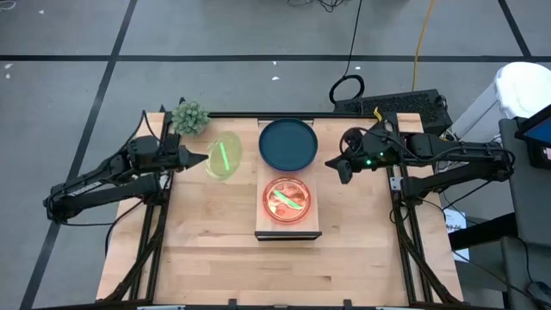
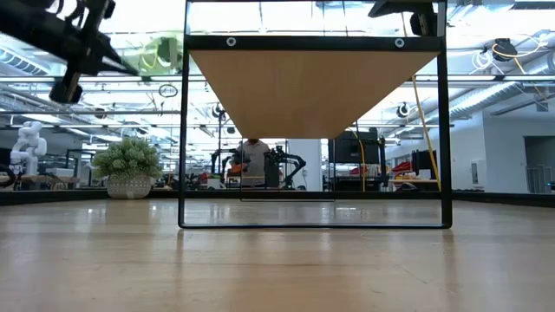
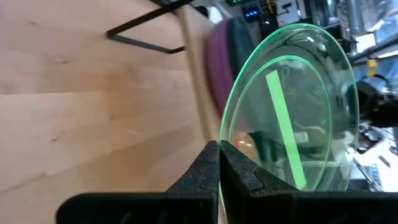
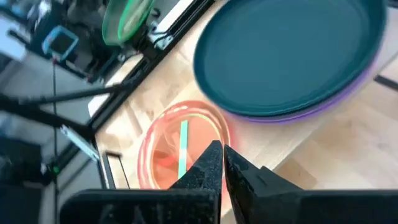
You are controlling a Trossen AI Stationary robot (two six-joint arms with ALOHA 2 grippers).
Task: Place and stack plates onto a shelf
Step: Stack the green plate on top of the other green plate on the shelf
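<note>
Left gripper (image 3: 219, 163) clamps translucent green plate (image 3: 292, 106); right gripper (image 4: 219, 163) closed, empty.

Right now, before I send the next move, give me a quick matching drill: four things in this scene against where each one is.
Things:
1. green plate
2. teal plate
3. pink plate
4. plant

Places:
A. near end of the shelf
B. far left corner of the table
C. held in the left tool, off the shelf
D. far end of the shelf, on a purple plate

Pairs: 1-C, 2-D, 3-A, 4-B
</note>
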